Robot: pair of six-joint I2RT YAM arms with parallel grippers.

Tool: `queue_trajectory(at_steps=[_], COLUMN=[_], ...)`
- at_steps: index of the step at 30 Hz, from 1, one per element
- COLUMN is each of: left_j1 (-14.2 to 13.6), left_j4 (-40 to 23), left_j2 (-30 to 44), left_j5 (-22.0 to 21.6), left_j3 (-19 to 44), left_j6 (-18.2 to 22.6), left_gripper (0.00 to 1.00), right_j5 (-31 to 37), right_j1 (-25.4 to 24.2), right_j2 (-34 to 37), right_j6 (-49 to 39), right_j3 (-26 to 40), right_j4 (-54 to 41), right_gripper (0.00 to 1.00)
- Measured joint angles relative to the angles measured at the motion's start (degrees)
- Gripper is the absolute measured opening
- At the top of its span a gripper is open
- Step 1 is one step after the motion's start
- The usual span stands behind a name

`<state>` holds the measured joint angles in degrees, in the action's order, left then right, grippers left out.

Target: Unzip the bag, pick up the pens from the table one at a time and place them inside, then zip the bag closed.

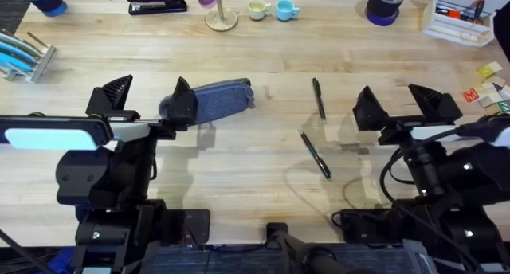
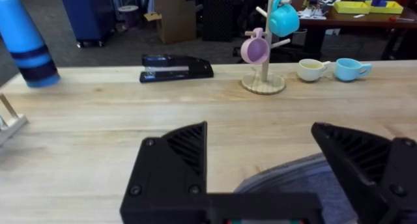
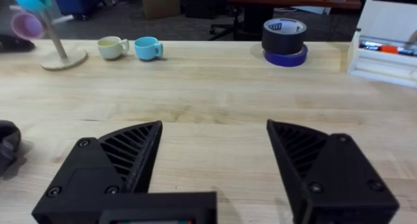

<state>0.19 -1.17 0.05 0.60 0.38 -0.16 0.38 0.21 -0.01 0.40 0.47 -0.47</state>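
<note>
The blue-grey bag [image 1: 221, 99] lies on the table [image 1: 263, 59] left of centre, its left end under one finger of my left gripper [image 1: 151, 99]. That gripper is open, with the bag's end [image 2: 293, 185] low between its fingers in the left wrist view. Two dark pens lie right of centre: one [image 1: 318, 98] farther back, the other [image 1: 315, 154] nearer the front edge. My right gripper [image 1: 405, 107] is open to the right of the pens, with bare wood between its fingers [image 3: 124, 155].
Along the back edge stand a black stapler [image 1: 155, 1], a mug tree [image 1: 219, 11], two small cups [image 1: 271, 9], tape rolls [image 1: 385, 5] and a white tray [image 1: 460, 21]. A dish rack [image 1: 20, 55] sits far left, small blocks [image 1: 490, 87] far right.
</note>
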Motion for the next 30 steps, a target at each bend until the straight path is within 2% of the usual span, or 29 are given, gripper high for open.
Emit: queue_trajectory(at_steps=[19,22,25,30], left_j1=[0.00,0.00,0.00,0.00], left_j4=[-0.58,-5.72,-11.89,-18.96], left_j2=[0.00,0.00,0.02,0.95], left_j5=[-0.24,-0.36,-0.42,-0.44], left_j3=[0.11,1.39,5.05,15.36], left_j6=[0.42,0.57,0.63,2.12], left_gripper=[0.994,0.993,0.993,0.992], right_j5=[-0.67,-1.90,-3.08,-3.89], right_j1=[0.00,0.00,0.00,0.00], right_j2=[0.00,0.00,0.33,4.18], right_j6=[0.00,-0.01,-0.54,-2.78], right_j3=[0.24,1.63,4.82,15.60], right_j4=[-0.91,-3.48,-10.21,-21.73], right_gripper=[0.996,0.996,0.996,0.996])
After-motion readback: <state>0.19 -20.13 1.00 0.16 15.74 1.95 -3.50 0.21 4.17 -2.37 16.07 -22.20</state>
